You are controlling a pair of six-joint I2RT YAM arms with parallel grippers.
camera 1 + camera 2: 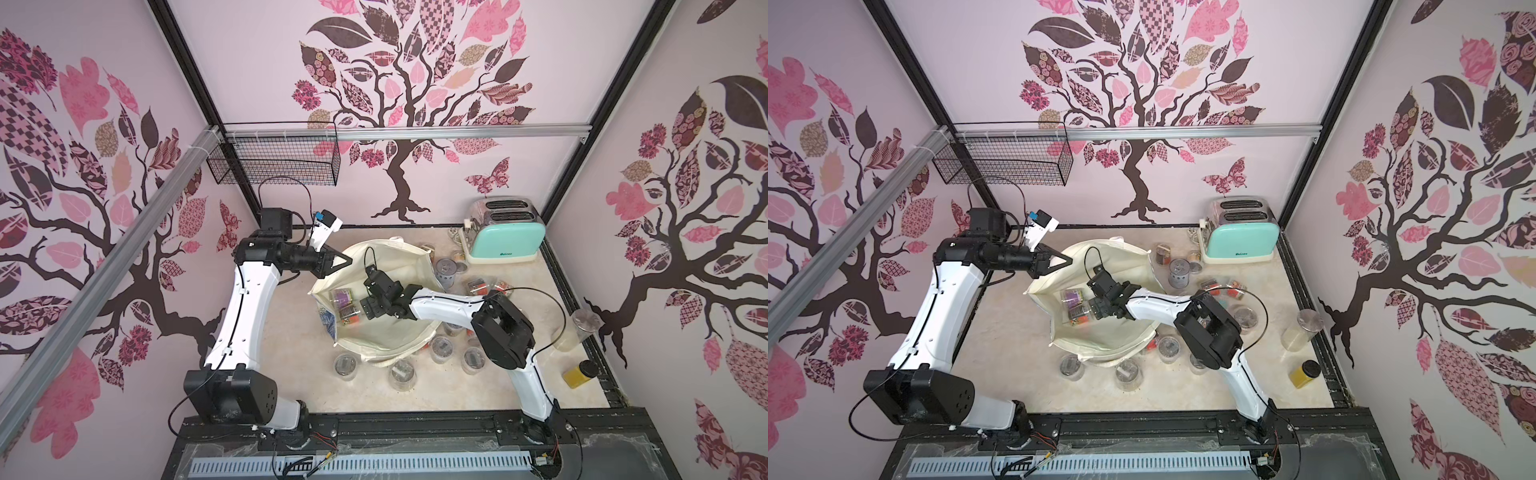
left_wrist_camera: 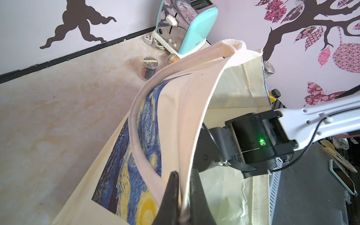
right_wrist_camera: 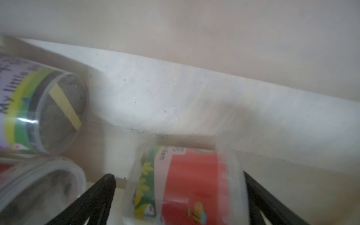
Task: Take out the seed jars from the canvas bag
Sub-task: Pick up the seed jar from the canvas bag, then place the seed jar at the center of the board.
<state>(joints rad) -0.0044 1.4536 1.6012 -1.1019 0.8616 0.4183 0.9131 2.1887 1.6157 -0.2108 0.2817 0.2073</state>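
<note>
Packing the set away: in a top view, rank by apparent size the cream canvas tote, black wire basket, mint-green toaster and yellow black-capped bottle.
cream canvas tote
black wire basket, hung nearer the camera
mint-green toaster
yellow black-capped bottle

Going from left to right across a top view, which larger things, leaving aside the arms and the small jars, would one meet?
black wire basket → canvas bag → mint toaster → tall clear cup
</note>
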